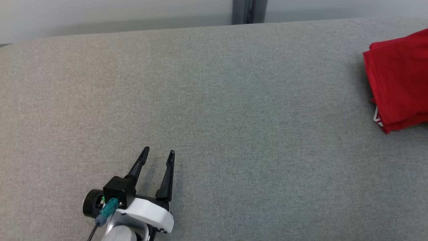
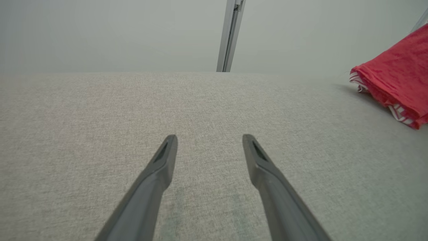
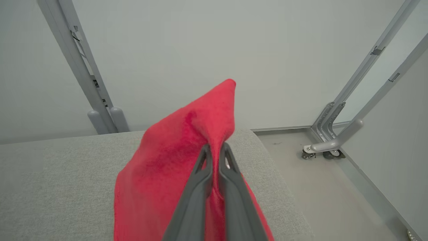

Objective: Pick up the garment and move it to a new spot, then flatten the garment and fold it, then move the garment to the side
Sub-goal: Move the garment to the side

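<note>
a: where is the red garment (image 1: 399, 80)?
b: folded at the right end of the grey fabric surface (image 1: 234, 100), one corner raised in the clenched right gripper (image 3: 216, 147).
a: and the left gripper (image 1: 159, 150)?
b: released, fingers spread low over the surface; pale wall (image 3: 167, 50) and grey frame posts (image 3: 83, 73) behind.

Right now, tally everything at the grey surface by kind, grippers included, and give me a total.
Garment, red: 1
Grippers: 2 (left gripper open, right gripper shut on the garment)
Surface, grey: 1
Total: 4
</note>
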Controlling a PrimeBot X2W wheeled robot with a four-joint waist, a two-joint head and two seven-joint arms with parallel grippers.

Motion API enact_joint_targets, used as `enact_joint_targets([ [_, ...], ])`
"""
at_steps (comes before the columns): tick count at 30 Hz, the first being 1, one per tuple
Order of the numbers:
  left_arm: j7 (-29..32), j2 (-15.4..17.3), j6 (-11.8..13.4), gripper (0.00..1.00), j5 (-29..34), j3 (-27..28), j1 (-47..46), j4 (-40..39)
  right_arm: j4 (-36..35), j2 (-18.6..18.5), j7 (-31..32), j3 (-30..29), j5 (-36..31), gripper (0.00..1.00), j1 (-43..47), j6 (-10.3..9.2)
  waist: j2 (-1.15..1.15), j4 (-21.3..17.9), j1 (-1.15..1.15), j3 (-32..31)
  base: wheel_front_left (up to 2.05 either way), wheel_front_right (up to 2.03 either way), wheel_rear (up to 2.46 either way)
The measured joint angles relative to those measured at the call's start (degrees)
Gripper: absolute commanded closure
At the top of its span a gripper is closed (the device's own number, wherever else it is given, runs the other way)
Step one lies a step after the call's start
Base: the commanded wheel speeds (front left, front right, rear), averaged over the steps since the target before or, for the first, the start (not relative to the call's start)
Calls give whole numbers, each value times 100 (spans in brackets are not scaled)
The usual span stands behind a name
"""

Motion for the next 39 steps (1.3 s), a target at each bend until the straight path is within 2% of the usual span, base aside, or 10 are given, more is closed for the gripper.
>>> enact_joint_targets([
  [3, 0, 25, -38, 0, 63, 2, -87, -19, 347, -267, -154, -59, -299, 100, -34, 0, 0, 64, 0, 173, 0, 0, 0],
  [7, 0, 73, -45, 0, 126, -2, -201, -44, 742, -398, -361, -125, -633, 100, -115, 0, 0, 131, 0, 358, 0, 0, 0],
  [15, 0, 148, -51, 0, 191, -31, -292, -48, 1419, -465, -833, -414, -1241, 100, -416, 1, 0, 248, 0, 634, 0, 0, 0],
  [16, 0, 154, -51, 0, 200, -35, -296, -48, 1489, -475, -917, -435, -1362, 97, -457, 1, 0, 261, 0, 662, 0, 0, 0],
  [17, 0, 159, -51, 0, 211, -36, -306, -48, 1570, -483, -970, -467, -1475, 78, -500, 1, 0, 275, 0, 687, 0, 0, 0],
  [19, 0, 174, -51, 0, 213, -41, -340, -54, 1705, -499, -1193, -626, -1681, 50, -564, 1, 0, 298, 0, 730, 0, 0, 0],
  [20, 0, 182, -51, 0, 214, -38, -357, -59, 1766, -534, -1345, -717, -1824, 0, -598, 1, 0, 308, 0, 752, 0, 0, 0],
  [23, 0, 200, -36, 0, 213, -14, -382, -82, 1952, -564, -1648, -1014, -2118, 0, -685, 0, 0, 338, 0, 792, 0, 0, 0],
  [30, 0, 286, 9, 0, 203, 30, -382, -115, 2195, -242, -2146, -1271, -2572, 0, -778, 1, 0, 316, 0, 778, 0, 0, 0],
  [39, 3, 294, 60, 0, 158, -1, -381, -144, 2199, 119, -2480, -1179, -2760, 0, -897, 1, 0, 203, 0, 654, 0, 0, 0],
])
